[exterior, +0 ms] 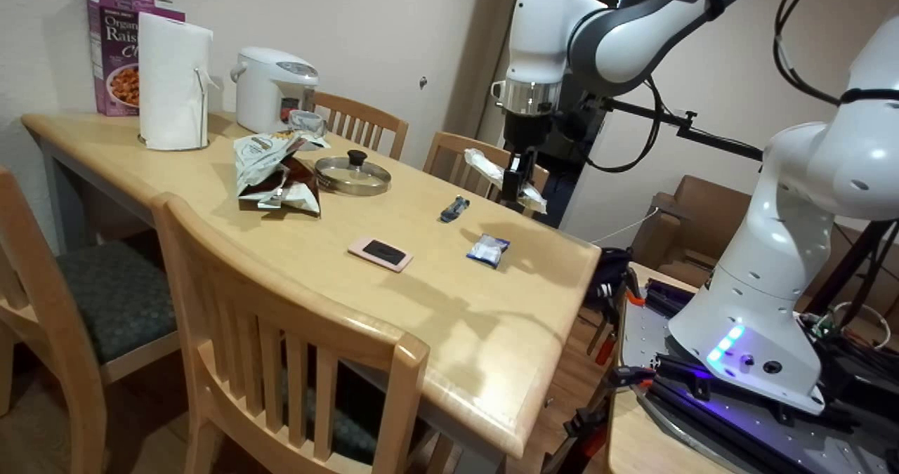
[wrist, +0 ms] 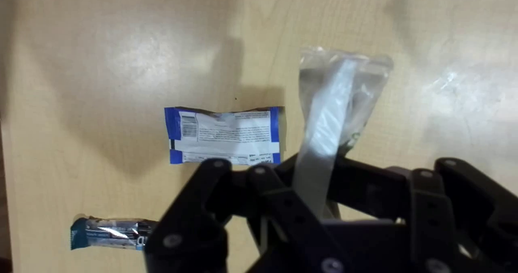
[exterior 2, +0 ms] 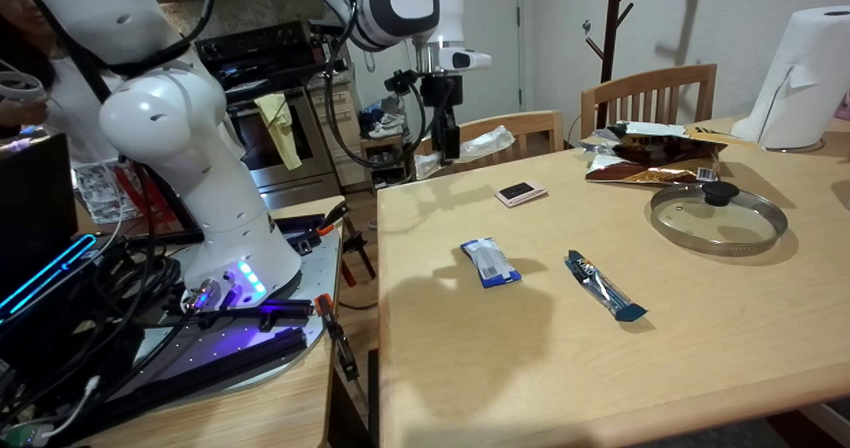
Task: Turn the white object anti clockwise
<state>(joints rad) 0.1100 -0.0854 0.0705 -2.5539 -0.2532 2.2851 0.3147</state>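
The white object (wrist: 323, 115) is a slim white bar in a loose clear plastic wrapper. In the wrist view it runs up between my fingers, tilted slightly right. My gripper (wrist: 313, 176) is shut on its middle. In an exterior view the white object (exterior: 484, 165) sticks out on both sides of the gripper (exterior: 518, 179). It is held above the table, close to the far edge as seen there. In an exterior view the white object (exterior 2: 488, 144) also shows on both sides of the gripper (exterior 2: 448, 146). The part between the fingers is hidden.
On the table (exterior: 449, 305) lie a blue-white packet (exterior: 489, 250), a dark teal bar (exterior: 455, 208) and a pink rectangular item (exterior: 381, 253). Farther off are a glass lid (exterior: 352, 175), an open foil bag (exterior: 274, 172), a paper roll (exterior: 174, 81) and a white kettle (exterior: 270, 88). Chairs surround the table.
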